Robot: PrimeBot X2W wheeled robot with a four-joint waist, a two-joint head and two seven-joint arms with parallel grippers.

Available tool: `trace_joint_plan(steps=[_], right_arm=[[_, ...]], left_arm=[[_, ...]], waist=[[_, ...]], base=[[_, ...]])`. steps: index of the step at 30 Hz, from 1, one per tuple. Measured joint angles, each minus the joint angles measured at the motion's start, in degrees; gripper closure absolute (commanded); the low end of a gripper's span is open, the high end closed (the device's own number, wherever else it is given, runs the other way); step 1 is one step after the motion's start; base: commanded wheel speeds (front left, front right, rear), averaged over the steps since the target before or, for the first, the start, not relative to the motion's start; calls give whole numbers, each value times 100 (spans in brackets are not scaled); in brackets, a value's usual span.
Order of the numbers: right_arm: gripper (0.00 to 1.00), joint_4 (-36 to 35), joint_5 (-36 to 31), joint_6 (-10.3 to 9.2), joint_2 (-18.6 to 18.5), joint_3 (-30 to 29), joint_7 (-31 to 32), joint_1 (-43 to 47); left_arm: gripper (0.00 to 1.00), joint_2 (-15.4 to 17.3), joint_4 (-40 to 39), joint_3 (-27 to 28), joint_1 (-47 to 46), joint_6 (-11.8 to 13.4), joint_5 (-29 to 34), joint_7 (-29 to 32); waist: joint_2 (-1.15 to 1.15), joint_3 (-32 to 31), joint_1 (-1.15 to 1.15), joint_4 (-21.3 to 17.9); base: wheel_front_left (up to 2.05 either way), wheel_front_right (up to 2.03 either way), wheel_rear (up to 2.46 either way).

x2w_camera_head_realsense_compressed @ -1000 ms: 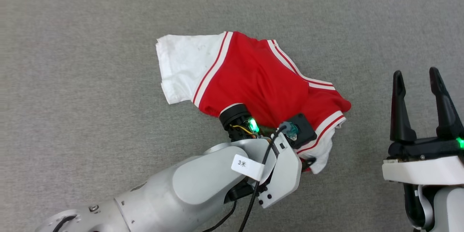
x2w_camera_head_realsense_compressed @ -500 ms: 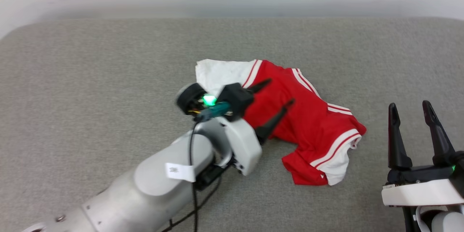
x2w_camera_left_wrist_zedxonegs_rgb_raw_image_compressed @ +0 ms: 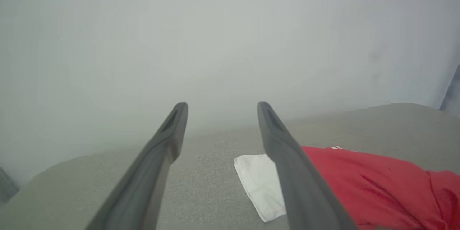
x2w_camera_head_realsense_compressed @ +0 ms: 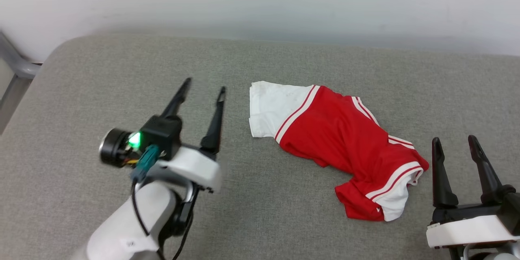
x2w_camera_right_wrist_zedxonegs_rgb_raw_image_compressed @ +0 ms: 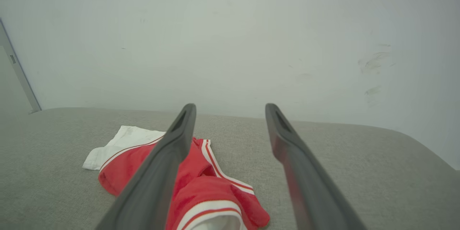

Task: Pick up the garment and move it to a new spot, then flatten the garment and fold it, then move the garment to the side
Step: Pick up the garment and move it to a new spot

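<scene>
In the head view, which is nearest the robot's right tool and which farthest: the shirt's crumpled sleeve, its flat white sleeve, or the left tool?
1. The crumpled sleeve, just left of the right tool.
2. The flat white sleeve, well farther left.
3. The left tool, farthest left.

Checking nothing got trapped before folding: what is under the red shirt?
The garment lies crumpled on the grey cushion, which shows all around it. Anything beneath its folds is covered, and so is its underside.
</scene>
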Motion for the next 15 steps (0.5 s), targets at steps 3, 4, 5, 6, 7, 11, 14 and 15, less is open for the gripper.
trace_joint_plan(steps=[3, 4, 5, 6, 7, 11, 14, 15], right_arm=[[0, 43, 2, 0, 1, 2, 0, 48], [0, 53, 3, 0, 0, -1, 0, 65], [0, 65, 7, 0, 1, 2, 0, 79], [0, 76, 19, 0, 1, 1, 0, 93], [0, 88, 20, 0, 0, 3, 0, 107], [0, 134, 34, 0, 0, 7, 0, 141], [0, 182, 38, 0, 0, 13, 0, 229], [0, 190, 45, 0, 0, 13, 0, 243]], left_arm=[[0, 0, -230, 459, 469, 191, 447, -1], [0, -2, -277, 595, 615, 242, 586, -7], [0, -24, -334, 743, 777, 274, 673, -7], [0, -59, -390, 901, 940, 296, 745, -7], [0, -82, -426, 1024, 1095, 318, 843, -7], [0, -210, -561, 1533, 1668, 320, 1199, -7], [0, -428, -682, 2008, 2219, 126, 1575, -7], [0, -452, -676, 2054, 2313, 77, 1682, -7]], waist=[[0, -60, 0, 30], [0, -80, 0, 37], [0, -101, 0, 43], [0, -121, 0, 47], [0, -141, 0, 50], [0, -210, 0, 56], [0, -288, 0, 60], [0, -302, 0, 59]], base=[[0, 0, 0], [0, 0, 0], [0, 0, 0], [0, 0, 0], [0, 0, 0], [0, 0, 0], [0, 0, 0], [0, 0, 0]])
